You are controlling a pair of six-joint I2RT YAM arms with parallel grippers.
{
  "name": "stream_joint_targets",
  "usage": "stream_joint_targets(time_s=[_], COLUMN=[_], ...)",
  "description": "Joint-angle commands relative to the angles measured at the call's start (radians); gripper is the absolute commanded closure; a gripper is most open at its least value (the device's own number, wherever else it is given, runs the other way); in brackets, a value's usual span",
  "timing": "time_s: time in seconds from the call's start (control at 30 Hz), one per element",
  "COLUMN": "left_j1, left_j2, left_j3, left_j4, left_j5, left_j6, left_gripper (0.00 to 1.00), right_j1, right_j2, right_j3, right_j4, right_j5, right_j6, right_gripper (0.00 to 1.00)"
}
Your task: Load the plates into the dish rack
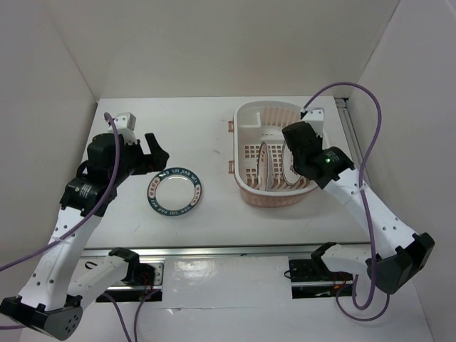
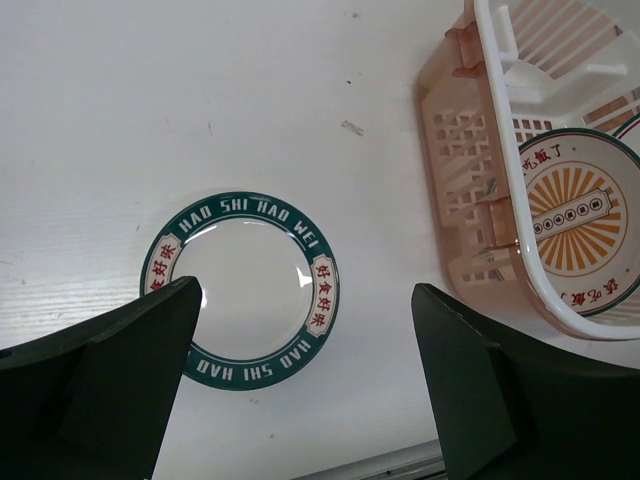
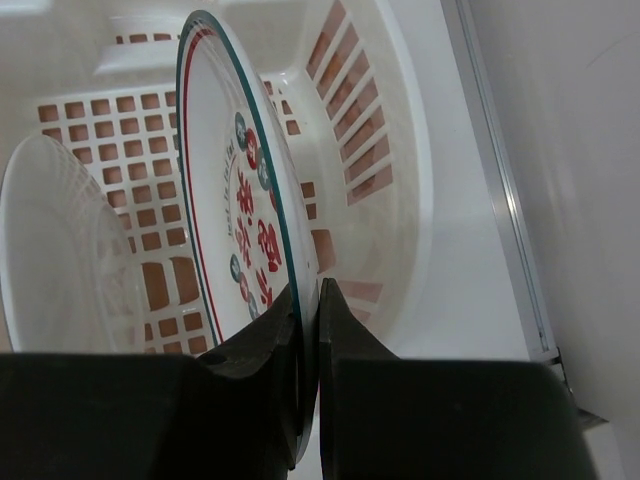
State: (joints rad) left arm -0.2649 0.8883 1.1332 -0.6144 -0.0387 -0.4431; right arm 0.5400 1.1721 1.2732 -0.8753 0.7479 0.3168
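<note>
**Right gripper** (image 3: 310, 320), inside the dish rack (image 1: 246, 117): pinched tight on the upper rim of the red-green character plate (image 3: 250, 230). The plate stands on edge, just beside the upright sunburst plate (image 2: 575, 215). Whether it rests on the rack floor cannot be told.

**Blue lettered-rim plate** (image 1: 175, 193): flat on the table (image 1: 214, 142), left of the rack and apart from it.

**Left gripper** (image 2: 305, 300): jaws spread wide, empty, hovering above this plate, which lies below and ahead of the fingertips. The left arm is judged nearer. The plate is round and flat, so it probably offers only its rim for a grasp.
</note>
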Motion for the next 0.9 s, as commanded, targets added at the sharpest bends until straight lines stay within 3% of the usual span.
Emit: stream_joint_targets(time_s=[0.0, 0.87], left_j1=[-0.004, -0.004], left_j2=[-0.020, -0.038], left_j3=[-0.004, -0.023], left_j4=[0.013, 0.022], left_j5=[-0.030, -0.040], left_j6=[0.027, 0.027], left_gripper=[0.00, 0.00], right_j1=[-0.005, 0.055], right_j2=[0.008, 0.092], right_j3=[-0.038, -0.127], right_j4=[0.128, 0.138], right_j5=[0.022, 0.036], right_j6=[0.031, 0.119], right_gripper=[1.00, 1.00])
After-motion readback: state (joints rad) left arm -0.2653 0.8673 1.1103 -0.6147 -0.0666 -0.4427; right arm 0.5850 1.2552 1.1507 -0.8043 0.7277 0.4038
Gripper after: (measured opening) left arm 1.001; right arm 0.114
